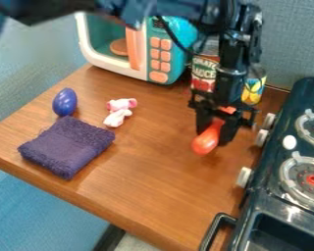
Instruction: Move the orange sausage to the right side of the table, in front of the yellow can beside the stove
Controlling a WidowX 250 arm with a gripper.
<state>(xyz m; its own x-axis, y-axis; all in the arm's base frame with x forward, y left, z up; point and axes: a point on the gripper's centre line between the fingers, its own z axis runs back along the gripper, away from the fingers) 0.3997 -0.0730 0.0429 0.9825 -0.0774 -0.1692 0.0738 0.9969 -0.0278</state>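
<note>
With your gripper (214,136) clamped on the red toy (205,144) over the table (140,191), left of the stove (270,164), you seem to be at the holding step; moving next calls for a firm grip and clearance from the knobs (244,177).

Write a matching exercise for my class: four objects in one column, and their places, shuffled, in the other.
Objects
1. Folded dark purple cloth
2. Glossy blue egg-shaped object
3. Orange-red round-ended object
4. Teal-and-white toy microwave

Places
A. Held by the black two-finger end effector
B. At the back of the brown wooden table, behind the small pink-and-white soft toy
C. Just behind the cloth
D. Nearest of the four to the table's front edge

Right pairs: 1-D, 2-C, 3-A, 4-B
</note>
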